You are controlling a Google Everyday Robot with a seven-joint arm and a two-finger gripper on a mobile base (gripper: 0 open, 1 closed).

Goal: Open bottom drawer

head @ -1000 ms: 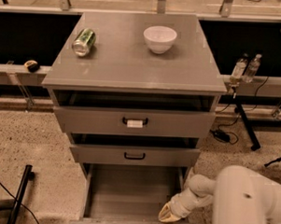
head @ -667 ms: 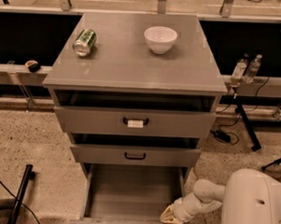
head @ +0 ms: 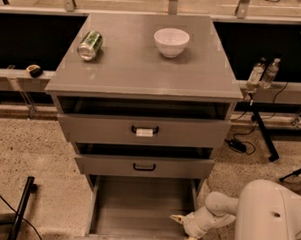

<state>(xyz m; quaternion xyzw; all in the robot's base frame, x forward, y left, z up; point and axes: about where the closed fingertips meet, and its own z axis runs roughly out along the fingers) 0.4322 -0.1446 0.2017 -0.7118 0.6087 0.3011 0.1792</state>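
Gripper (head: 182,230) sits low at the right front corner of the bottom drawer (head: 136,206), at the end of a pale wrist reaching in from the robot's white arm (head: 271,220) at the lower right. Its two yellowish tips look apart, one pointing over the drawer's inside and the other down by the front edge. They are wide open and seem to hold nothing, though the lower tip is cut by the picture's edge, so this is not certain.

At the far left a black pole (head: 21,206) leans over the speckled floor, with a thin cable beside it. Higher up, a small dark object (head: 33,70) lies on a ledge left of the cabinet.

On the grey cabinet top (head: 142,71), a green can (head: 90,45) lies on its side near the left edge. A white bowl (head: 171,42) stands upright right of the middle, well apart from the can.

Below the top, the upper drawer (head: 100,130) carries a black handle with a white label, and a dark gap shows above its front. The middle drawer (head: 188,168) has a plain black loop handle and a similar dark gap above. The bottom drawer is pulled far out toward the camera, showing its bare grey floor and side walls. Its front panel lies along the lower edge of the view, and its handle cannot be seen.

Right of the cabinet, two clear bottles (head: 256,74) stand on a ledge, with dark cables (head: 237,145) on the floor beneath.
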